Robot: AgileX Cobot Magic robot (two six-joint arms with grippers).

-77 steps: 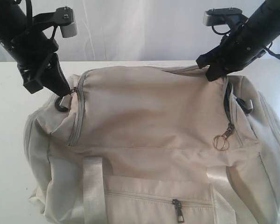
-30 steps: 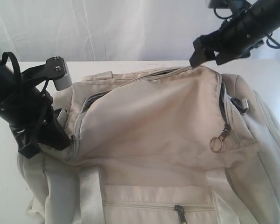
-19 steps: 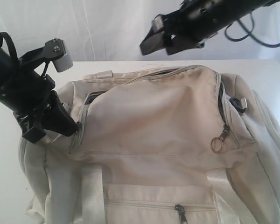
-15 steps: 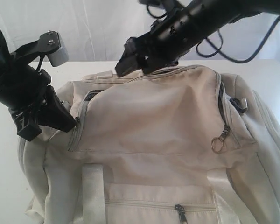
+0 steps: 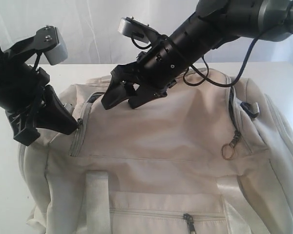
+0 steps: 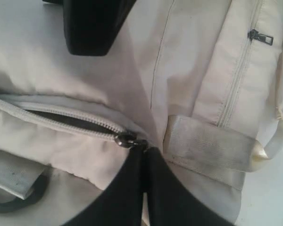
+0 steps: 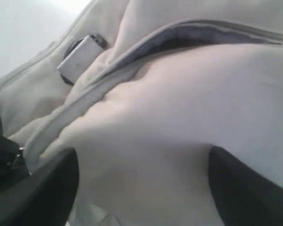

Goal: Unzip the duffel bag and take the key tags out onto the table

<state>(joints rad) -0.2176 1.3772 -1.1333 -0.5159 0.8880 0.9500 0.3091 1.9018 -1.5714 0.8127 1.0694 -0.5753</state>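
Two grippers were at the duffel bag (image 5: 176,146): left gripper (image 5: 74,127) clamped on its zipper pull (image 6: 127,140), right gripper (image 5: 119,103) spread empty above its top.

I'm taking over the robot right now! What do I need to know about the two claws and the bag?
The left gripper is shut on the zipper pull at the left end of the duffel bag.
The right gripper is open and holds nothing, reaching across over the bag's top near the zipper gap.
The bag lies on the table.
Done: the zipper is partly open and dark lining shows in the gap.
Left: probably widen the opening, reach in, and bring the key tags out onto the table. They are not in sight.
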